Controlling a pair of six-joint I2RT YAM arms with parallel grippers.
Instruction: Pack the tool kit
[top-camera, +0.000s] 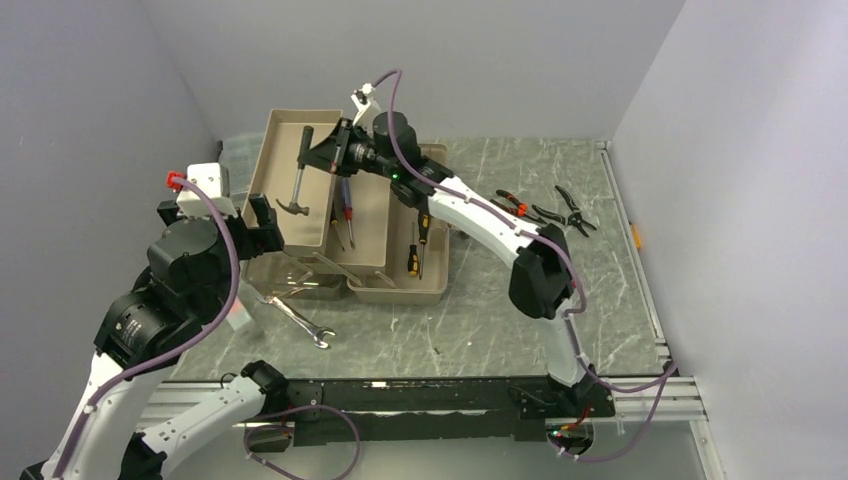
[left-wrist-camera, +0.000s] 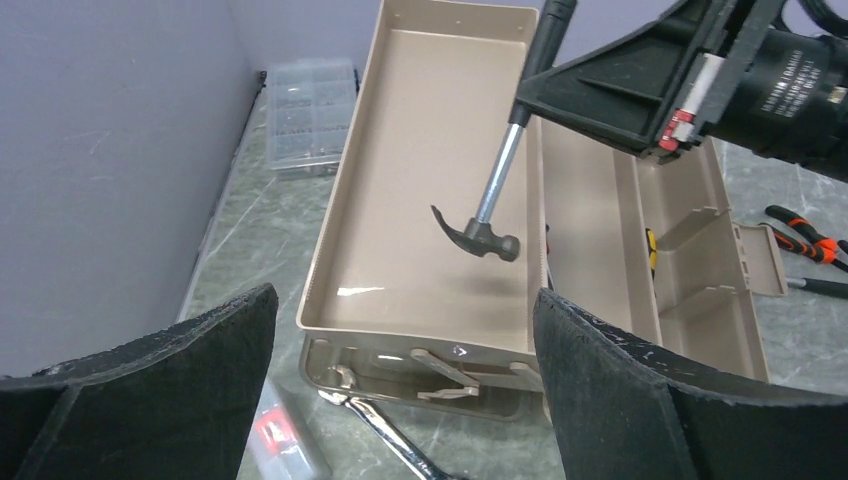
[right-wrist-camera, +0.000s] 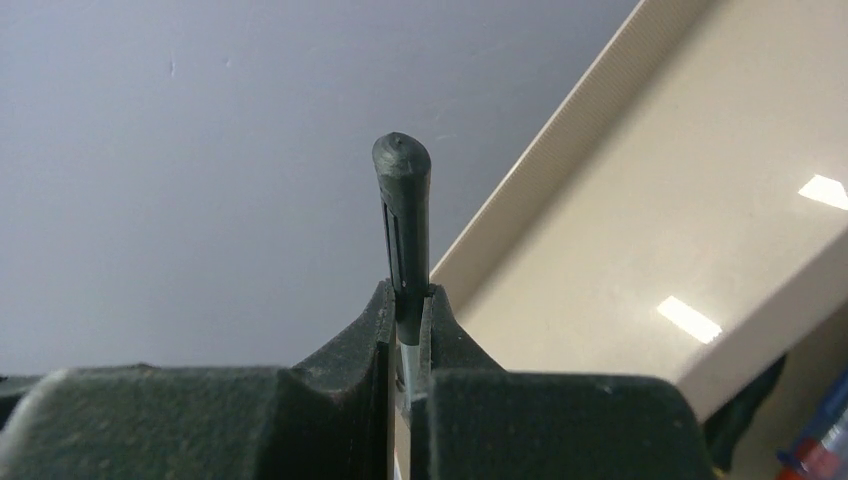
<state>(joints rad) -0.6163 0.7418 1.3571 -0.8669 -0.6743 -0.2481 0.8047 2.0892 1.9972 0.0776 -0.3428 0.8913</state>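
The tan toolbox stands open with its trays folded out; its left tray (top-camera: 288, 232) is raised. My right gripper (top-camera: 320, 155) is shut on the black handle of a claw hammer (top-camera: 297, 185), which hangs head-down just above that tray's floor. In the left wrist view the hammer (left-wrist-camera: 495, 190) hangs over the tray (left-wrist-camera: 400, 322). In the right wrist view the handle (right-wrist-camera: 403, 210) sticks up between the closed jaws (right-wrist-camera: 410, 310). My left gripper (left-wrist-camera: 405, 296) is open and empty at the tray's near end (top-camera: 265, 225). Screwdrivers (top-camera: 413, 255) lie inside the box.
A steel wrench (top-camera: 300, 322) lies on the table in front of the box and also shows in the left wrist view (left-wrist-camera: 385, 430). Pliers (top-camera: 520, 207) and another pair (top-camera: 572, 210) lie at the right. A clear organiser box (left-wrist-camera: 310, 115) stands by the left wall.
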